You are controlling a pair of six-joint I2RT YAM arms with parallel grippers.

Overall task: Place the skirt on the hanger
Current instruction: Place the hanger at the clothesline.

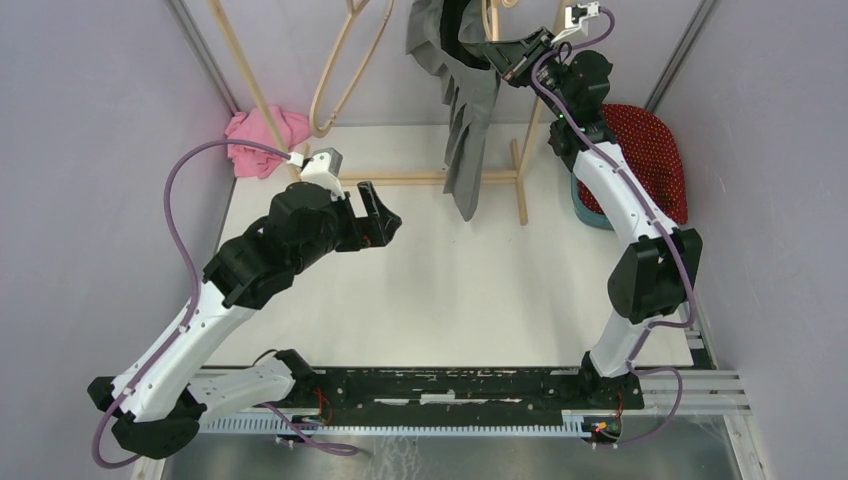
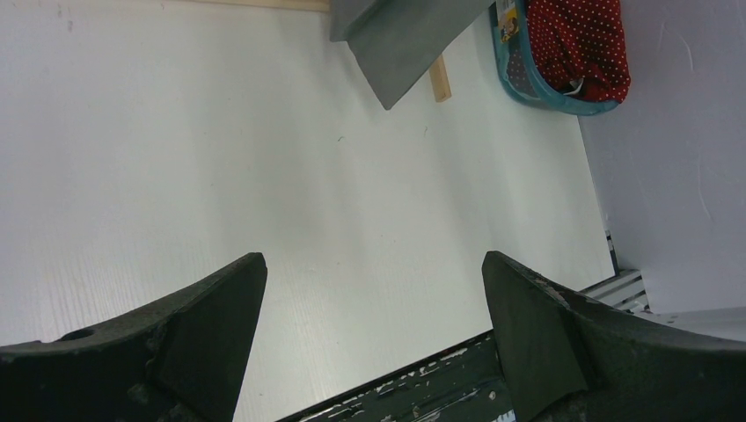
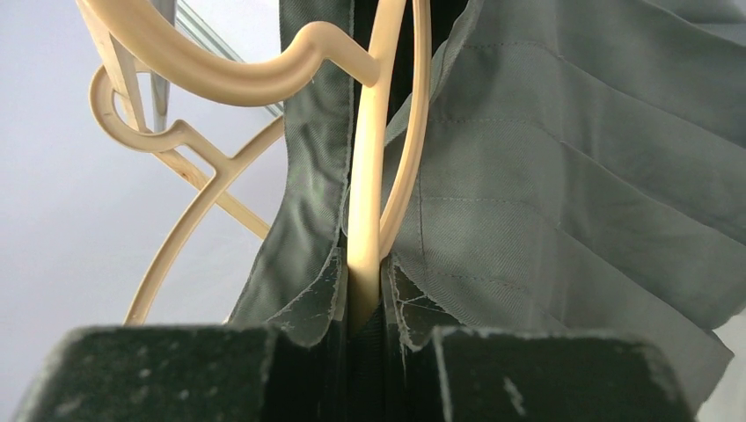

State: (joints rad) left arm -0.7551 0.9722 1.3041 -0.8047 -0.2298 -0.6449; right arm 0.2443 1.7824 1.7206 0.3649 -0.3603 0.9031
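Observation:
The grey pleated skirt (image 1: 468,120) hangs from the top of the wooden rack, draped around a cream hanger (image 3: 365,220). In the right wrist view grey cloth (image 3: 528,176) lies on both sides of the hanger's bar. My right gripper (image 1: 503,55) is raised beside the skirt's top and shut on the hanger, whose bar is pinched between the worn pads (image 3: 363,303). My left gripper (image 1: 385,215) hovers over the white table, well below and left of the skirt. It is open with nothing between its fingers (image 2: 374,264). The skirt's hem (image 2: 396,44) shows ahead of it.
A second cream hanger (image 1: 345,70) hangs on the wooden rack (image 1: 400,178), left of the skirt. A pink cloth (image 1: 265,135) lies at the back left. A teal basket (image 2: 528,70) with a red dotted cloth (image 1: 650,150) stands at the back right. Walls close in both sides.

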